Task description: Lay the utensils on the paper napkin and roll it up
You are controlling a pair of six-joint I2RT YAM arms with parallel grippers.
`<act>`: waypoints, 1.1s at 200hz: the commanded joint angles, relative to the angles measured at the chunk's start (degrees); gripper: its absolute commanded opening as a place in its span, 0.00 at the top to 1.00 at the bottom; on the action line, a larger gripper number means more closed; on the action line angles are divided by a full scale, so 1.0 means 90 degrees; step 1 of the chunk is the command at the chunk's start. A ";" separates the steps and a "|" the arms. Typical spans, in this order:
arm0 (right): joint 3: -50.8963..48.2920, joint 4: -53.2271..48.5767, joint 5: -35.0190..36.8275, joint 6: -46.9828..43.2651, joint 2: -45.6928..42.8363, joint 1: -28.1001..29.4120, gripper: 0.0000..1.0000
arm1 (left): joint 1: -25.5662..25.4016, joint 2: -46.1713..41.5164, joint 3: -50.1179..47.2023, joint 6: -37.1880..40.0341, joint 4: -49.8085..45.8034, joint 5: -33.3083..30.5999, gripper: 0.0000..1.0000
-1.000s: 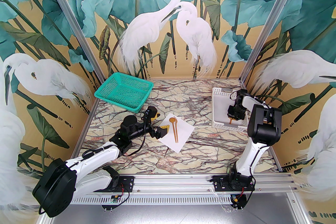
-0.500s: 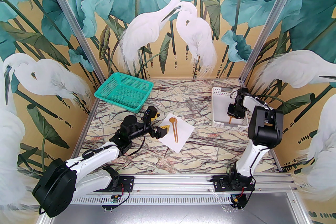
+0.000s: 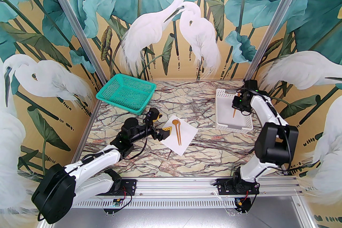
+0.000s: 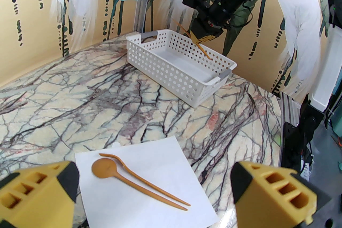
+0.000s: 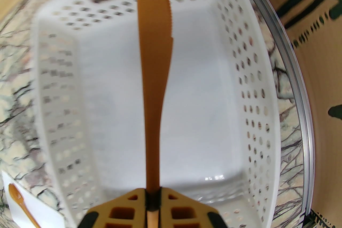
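A white paper napkin [image 3: 184, 141] lies at mid-table with two orange-brown utensils on it: a spoon [image 3: 175, 122] and a slimmer piece beside it [image 4: 111, 156]. My left gripper [image 3: 162, 123] stands open at the napkin's left edge, its yellow fingers [image 4: 275, 194] apart on either side of the napkin [image 4: 149, 216] and the spoon [image 4: 104, 167]. My right gripper [image 3: 235, 107] is shut on the handle of an orange knife [image 5: 155, 61], which is tilted blade-up above the white basket [image 3: 233, 128]. The knife [image 4: 204, 50] is clear of the basket floor.
A green mesh basket [image 3: 125, 94] sits at the back left. The white perforated basket [image 4: 171, 69] is at the back right, close to the right wall and its metal rail [image 5: 296, 88]. Marble tabletop [image 3: 187, 165] lies open in front of the napkin.
My right arm has raised the knife and carried it toward the back of the white basket, its elbow dropping lower. The left arm has hardly moved.
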 commanded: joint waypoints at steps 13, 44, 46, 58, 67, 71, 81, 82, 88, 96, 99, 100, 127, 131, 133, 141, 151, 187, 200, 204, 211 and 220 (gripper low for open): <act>0.0167 -0.0348 -0.0034 0.0157 -0.0694 0.0660 0.87 | -0.0028 -0.0357 0.0037 0.0215 -0.0096 -0.0364 0.01; 0.0078 -0.0422 0.0011 0.0330 -0.1120 0.1518 0.87 | -0.0021 -0.0793 0.0115 0.0380 -0.0344 -0.0818 0.01; 0.0055 -0.0421 0.0011 0.0349 -0.1147 0.1591 0.87 | -0.0021 -0.0816 0.0111 0.0358 -0.0344 -0.0862 0.01; -0.0016 -0.0388 -0.0032 0.0485 -0.1283 0.1919 0.87 | -0.0021 -0.0939 0.0096 0.0137 -0.0362 -0.1141 0.01; -0.0071 -0.0376 -0.0112 0.0568 -0.1369 0.2167 0.87 | -0.0017 -0.1015 0.0079 -0.0134 -0.0358 -0.1306 0.01; -0.0093 -0.0371 -0.0137 0.0616 -0.1415 0.2263 0.87 | -0.0020 -0.1043 0.0064 -0.0264 -0.0345 -0.1377 0.00; -0.0164 -0.0339 -0.0232 0.0742 -0.1497 0.2553 0.87 | -0.0021 -0.1103 0.0005 -0.0679 -0.0293 -0.1541 0.01; -0.0170 -0.0340 -0.0247 0.0754 -0.1500 0.2577 0.87 | -0.0021 -0.1106 0.0002 -0.0724 -0.0289 -0.1559 0.00; -0.0226 -0.0295 -0.0343 0.0854 -0.1531 0.2731 0.87 | -0.0021 -0.1138 -0.0059 -0.0949 -0.0260 -0.1674 0.01; -0.0326 -0.0207 -0.0501 0.0987 -0.1592 0.2938 0.87 | -0.0021 -0.1186 -0.0144 -0.1379 -0.0253 -0.1875 0.01; -0.0369 -0.0161 -0.0560 0.1024 -0.1599 0.3014 0.87 | -0.0021 -0.1204 -0.0169 -0.1543 -0.0266 -0.1965 0.01; -0.0381 -0.0149 -0.0582 0.1037 -0.1605 0.3037 0.87 | -0.0021 -0.1210 -0.0183 -0.1596 -0.0271 -0.2001 0.01; -0.0641 0.0114 -0.0636 0.1298 -0.1614 0.3716 0.87 | -0.0020 -0.1376 -0.0590 -0.2682 -0.0373 -0.2455 0.01; -0.0666 0.0137 -0.0607 0.1313 -0.1607 0.3786 0.87 | -0.0021 -0.1405 -0.0647 -0.2751 -0.0352 -0.2455 0.01; -0.0685 0.0164 -0.0591 0.1320 -0.1603 0.3820 0.87 | -0.0021 -0.1423 -0.0690 -0.2778 -0.0353 -0.2443 0.01; -0.0790 0.0289 -0.0527 0.1368 -0.1584 0.4036 0.87 | -0.0021 -0.1487 -0.0815 -0.2910 -0.0354 -0.2470 0.00; -0.0862 0.0396 -0.0441 0.1379 -0.1555 0.4203 0.87 | -0.0021 -0.1623 -0.0955 -0.3129 -0.0395 -0.2564 0.01; -0.1101 0.0750 0.0011 0.1558 -0.1299 0.4858 0.87 | -0.0019 -0.2160 -0.1246 -0.3576 -0.0638 -0.2930 0.01; -0.1115 0.0778 0.0175 0.1641 -0.1139 0.5044 0.87 | -0.0021 -0.2283 -0.1441 -0.3616 -0.0885 -0.3001 0.01; -0.1120 0.0788 0.0217 0.1659 -0.1070 0.5113 0.87 | -0.0016 -0.2316 -0.1437 -0.3598 -0.0953 -0.3000 0.01; -0.1123 0.0794 0.0280 0.1704 -0.0975 0.5200 0.87 | -0.0021 -0.2350 -0.1419 -0.3561 -0.1079 -0.2995 0.01; -0.1146 0.0833 0.0309 0.1769 -0.0837 0.5299 0.87 | -0.0018 -0.2408 -0.1418 -0.3491 -0.1216 -0.2982 0.01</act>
